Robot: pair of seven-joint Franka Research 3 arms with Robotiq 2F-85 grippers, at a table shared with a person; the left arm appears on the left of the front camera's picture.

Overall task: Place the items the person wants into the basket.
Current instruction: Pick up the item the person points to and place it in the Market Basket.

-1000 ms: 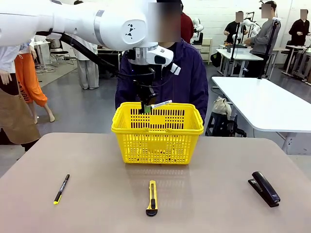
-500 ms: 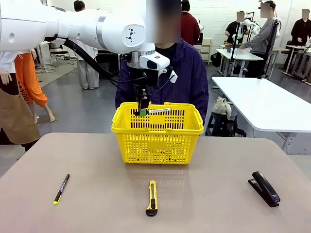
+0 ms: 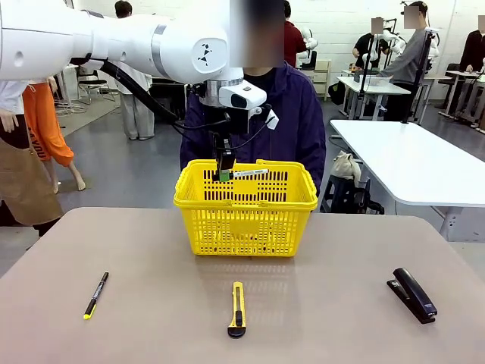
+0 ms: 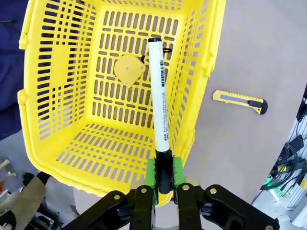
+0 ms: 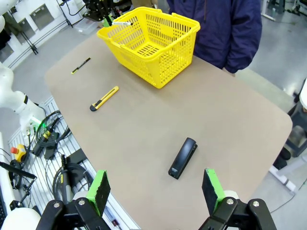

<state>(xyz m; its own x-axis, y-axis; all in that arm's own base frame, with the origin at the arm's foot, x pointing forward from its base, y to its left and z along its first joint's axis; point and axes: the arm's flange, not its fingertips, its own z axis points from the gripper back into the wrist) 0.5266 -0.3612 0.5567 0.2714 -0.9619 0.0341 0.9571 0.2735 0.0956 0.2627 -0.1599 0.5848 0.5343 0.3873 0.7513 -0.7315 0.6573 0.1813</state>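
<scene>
Left gripper clamped on white marker, horizontal over the yellow basket. Tape measure on basket floor. Right gripper wide, nothing held. Stapler, utility knife and black pen lie apart on tan bench. Person stands behind basket.

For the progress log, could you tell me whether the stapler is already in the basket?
No, the black stapler lies on the bare table, well apart from the yellow basket.

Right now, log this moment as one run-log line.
left gripper: shut on marker pen, over basket | tape measure: in basket | right gripper: open | stapler: on table
</scene>
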